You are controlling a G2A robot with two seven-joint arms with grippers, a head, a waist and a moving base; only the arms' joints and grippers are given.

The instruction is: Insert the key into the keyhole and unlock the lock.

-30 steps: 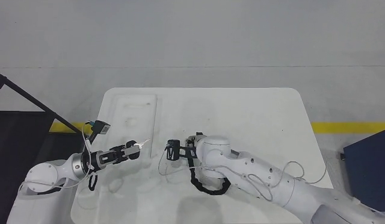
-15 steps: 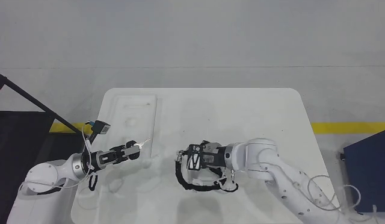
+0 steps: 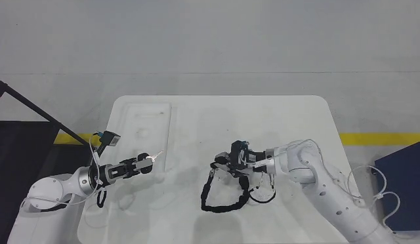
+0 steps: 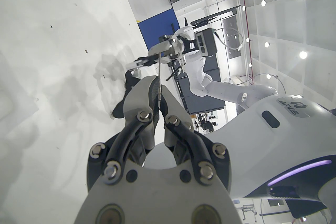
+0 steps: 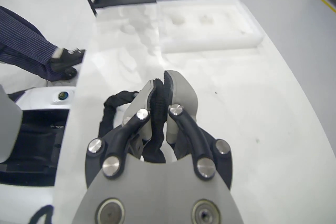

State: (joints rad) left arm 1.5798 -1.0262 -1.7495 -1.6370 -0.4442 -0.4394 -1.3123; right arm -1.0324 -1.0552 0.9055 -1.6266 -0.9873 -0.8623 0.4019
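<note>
Over table [image 4: 52,12], key [image 4: 159,70] between left fingers [image 4: 139,95]

Key [image 4: 159,72] pinched in jaws (edge-on), white table [image 4: 52,12] beneath

Arms [image 3: 331,195] glossy white; left hand [image 4: 158,88], right hand [image 5: 162,80]: grey shells, black linkages, silver screws, ribbed black pads [image 5: 157,101].

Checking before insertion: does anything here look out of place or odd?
Nothing spilled or broken. The right gripper pinches the black cable lock by its cable, its loop trailing onto the table; where its keyhole faces cannot be told. The left gripper holds the key apart from it.
</note>
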